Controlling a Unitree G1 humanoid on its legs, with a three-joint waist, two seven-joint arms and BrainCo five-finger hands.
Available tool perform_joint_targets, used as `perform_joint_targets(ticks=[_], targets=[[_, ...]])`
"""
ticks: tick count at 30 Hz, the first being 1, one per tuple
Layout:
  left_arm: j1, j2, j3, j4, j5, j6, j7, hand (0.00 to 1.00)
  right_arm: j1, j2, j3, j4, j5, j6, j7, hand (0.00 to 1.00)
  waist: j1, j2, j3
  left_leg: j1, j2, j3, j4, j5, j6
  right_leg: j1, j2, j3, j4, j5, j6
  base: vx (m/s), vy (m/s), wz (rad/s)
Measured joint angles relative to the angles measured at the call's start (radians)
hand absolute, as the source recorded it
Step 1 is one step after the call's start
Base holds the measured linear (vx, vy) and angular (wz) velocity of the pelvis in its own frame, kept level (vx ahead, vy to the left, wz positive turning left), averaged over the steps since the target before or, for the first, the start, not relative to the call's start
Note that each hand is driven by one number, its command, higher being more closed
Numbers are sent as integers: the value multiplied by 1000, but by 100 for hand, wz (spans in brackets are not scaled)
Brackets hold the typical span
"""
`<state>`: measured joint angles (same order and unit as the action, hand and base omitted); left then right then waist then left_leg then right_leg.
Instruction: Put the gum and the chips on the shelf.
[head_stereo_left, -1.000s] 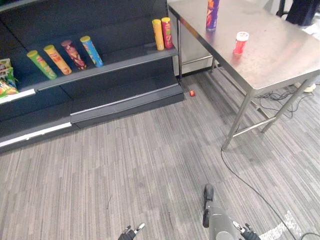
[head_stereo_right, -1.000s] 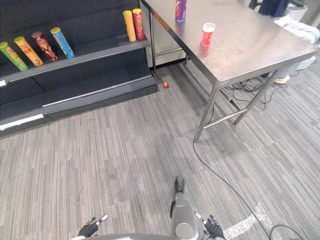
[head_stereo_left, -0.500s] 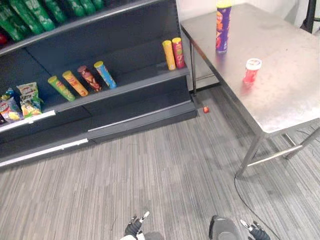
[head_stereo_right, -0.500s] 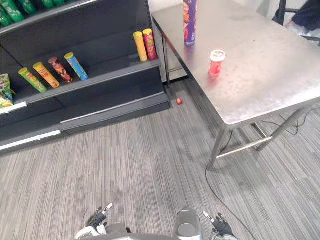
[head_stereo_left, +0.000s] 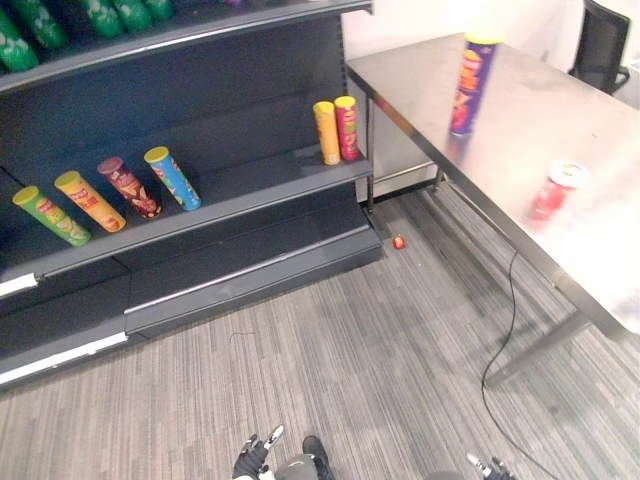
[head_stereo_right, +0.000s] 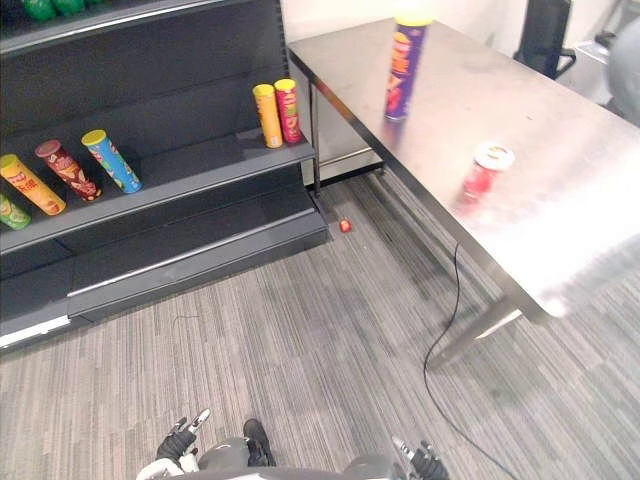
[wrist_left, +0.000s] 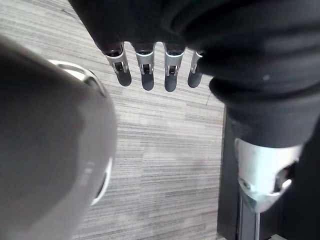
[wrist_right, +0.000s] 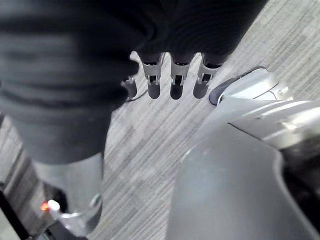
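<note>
A tall purple chips can (head_stereo_left: 470, 85) stands upright on the steel table (head_stereo_right: 560, 200) at the right. A short red gum tub (head_stereo_left: 553, 192) with a white lid stands nearer on the same table. The dark shelf (head_stereo_left: 240, 205) runs along the left and back. My left hand (head_stereo_left: 255, 462) and right hand (head_stereo_left: 488, 468) hang low at the bottom edge, far from both items. In the wrist views the left hand's fingers (wrist_left: 145, 67) and the right hand's fingers (wrist_right: 172, 77) are straight over the striped floor and hold nothing.
On the shelf, a yellow and a red can (head_stereo_left: 335, 130) stand upright and four more cans (head_stereo_left: 100, 195) stand in a row. Green bottles (head_stereo_left: 90, 15) stand on the left part of the upper board. A small red object (head_stereo_left: 398, 242) lies on the floor by the shelf's corner. A black chair (head_stereo_left: 600, 45) stands behind the table.
The whole picture has shifted, so the camera has moved: the table now lies closer at the right. Both hands stay low at the bottom edge, empty.
</note>
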<state>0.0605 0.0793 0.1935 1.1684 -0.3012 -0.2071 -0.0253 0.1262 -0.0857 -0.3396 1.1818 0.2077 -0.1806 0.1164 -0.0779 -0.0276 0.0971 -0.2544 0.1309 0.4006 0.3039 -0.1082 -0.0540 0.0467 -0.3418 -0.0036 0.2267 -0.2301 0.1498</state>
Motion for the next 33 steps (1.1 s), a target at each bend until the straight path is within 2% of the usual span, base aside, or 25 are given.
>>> perform_joint_targets(ticks=[1,2,3,4,5,6,7,8,9,10,11,12,13,14,15,16,17,18,19,20,25,29,31,32,33], targets=[[-1,6,-11,20,1,3,1,0,-1,5,-24,13,-10,2,-1,0,1,-6,-14,25,-29,19,-6,-12,20,-14,-22,44,35,45,-11,468,346,-20],[1,5,-13,27,1,7,2,0,-1,5,-38,12,-11,2,-1,0,4,-1,-15,59,-42,44,-20,-27,46,-38,-31,75,94,87,-18,529,425,-46],[7,5,-35,31,2,14,4,0,-6,4,-43,10,-12,1,-1,0,7,14,-12,113,-49,75,-38,-39,67,-89,-32,107,214,157,-38,438,339,-54],[8,5,-44,35,2,15,5,0,-7,5,-39,8,-12,1,0,0,7,19,-11,141,-51,85,-45,-43,73,-119,-32,111,276,198,-50,385,295,-61],[14,7,-73,39,2,16,6,0,-5,3,-24,5,-13,1,0,0,-1,41,-3,207,-52,101,-68,-50,85,-169,-19,105,422,226,-56,392,271,-62],[14,8,-97,43,4,17,7,0,-4,3,-13,-2,-16,1,-4,0,1,45,3,277,-54,137,-102,-51,86,-230,-10,67,570,204,-81,314,207,-64],[14,8,-114,43,5,19,7,0,-3,3,-6,-8,-17,1,-4,0,1,47,7,316,-56,154,-125,-51,86,-259,-9,28,634,184,-107,315,186,-72],[14,9,-146,43,11,20,8,0,-1,3,0,-30,-25,-1,-8,0,-1,50,11,385,-64,190,-165,-51,85,-304,-13,-68,711,137,-128,219,104,-68],[12,8,-172,43,12,21,6,0,-2,0,9,-45,-36,-6,-12,0,-5,52,12,421,-66,218,-190,-51,85,-335,-14,-174,717,92,-133,260,109,-67],[12,5,-179,43,13,21,5,0,-3,-2,17,-49,-38,-7,-14,0,-4,51,14,435,-66,231,-197,-51,84,-350,-11,-224,699,82,-142,217,13,-61],[8,2,-178,43,15,21,2,0,-10,-7,32,-58,-39,-8,-18,0,-4,51,18,452,-64,251,-204,-54,79,-378,3,-313,618,74,-141,238,-82,-54],[1,1,-178,44,30,23,-1,0,-18,-10,40,-68,-47,-9,-22,0,-7,56,29,463,-53,253,-209,-71,50,-393,37,-378,487,74,-140,254,-124,-47],[-2,1,-174,43,34,22,0,0,-24,-11,47,-68,-52,-9,-23,0,-11,56,40,473,-49,256,-212,-83,29,-391,61,-398,394,86,-131,259,-177,-36],[-9,8,-164,44,39,22,-1,0,-25,-12,62,-67,-52,-9,-24,0,-18,33,51,489,-61,264,-219,-103,-8,-376,89,-420,253,108,-178,211,-122,-48],[-25,-14,-151,53,44,25,0,0,-46,-27,67,-64,-53,-8,-23,0,-15,81,79,503,-37,272,-246,-109,-32,-354,137,-432,224,126,-203,202,-105,-60],[-28,-30,-155,56,60,23,-5,0,-53,-42,66,-67,-53,-16,-25,0,-21,100,92,502,-27,267,-281,-99,-45,-355,177,-427,194,129,-211,157,-62,-61],[-39,-38,-155,57,81,23,-6,0,-65,-46,64,-63,-53,-16,-25,0,-27,112,99,511,-30,253,-307,-86,-49,-355,188,-426,194,120,-224,119,-68,-32],[-43,-42,-155,57,85,23,-8,0,-64,-44,64,-61,-54,-15,-25,0,-28,110,101,513,-31,248,-314,-76,-53,-355,188,-428,196,114,-231,120,-114,1],[-50,-39,-144,55,88,23,-19,0,-58,-35,63,-52,-54,-13,-24,0,-27,106,104,527,-28,228,-318,-51,-72,-335,188,-441,198,92,-223,66,-108,29],[-50,-40,-120,52,88,23,-21,0,-54,-32,63,-53,-54,-13,-25,0,-26,99,108,536,-26,216,-315,-37,-73,-311,181,-454,187,84,-211,37,-93,35],[-45,-40,-106,45,87,25,-20,0,-52,-36,71,-61,-66,-13,-24,0,-25,94,98,509,-26,216,-300,-36,-72,-302,173,-471,142,94,-183,-59,34,15],[-44,-38,-107,45,86,40,-15,0,-54,-38,70,-65,-77,-13,-25,0,-27,88,93,494,-49,225,-279,-33,-72,-343,153,-448,168,88,-192,-22,22,-13],[-45,-33,-106,44,86,43,-14,0,-53,-39,70,-60,-76,-13,-25,0,-28,81,90,460,-40,229,-151,-33,-74,-341,142,-424,165,87,-192,-5,-47,-37],[-50,-31,-100,43,86,42,-10,0,-53,-44,70,-51,-75,-13,-25,0,-30,78,86,408,-6,234,12,-26,-81,-326,139,-407,140,89,-189,-2,-80,-45],[-50,-34,-96,44,85,43,-9,0,-53,-50,72,-46,-75,-12,-25,0,-28,75,90,386,22,243,91,-14,-86,-312,150,-400,115,92,-185,99,-60,-89]])
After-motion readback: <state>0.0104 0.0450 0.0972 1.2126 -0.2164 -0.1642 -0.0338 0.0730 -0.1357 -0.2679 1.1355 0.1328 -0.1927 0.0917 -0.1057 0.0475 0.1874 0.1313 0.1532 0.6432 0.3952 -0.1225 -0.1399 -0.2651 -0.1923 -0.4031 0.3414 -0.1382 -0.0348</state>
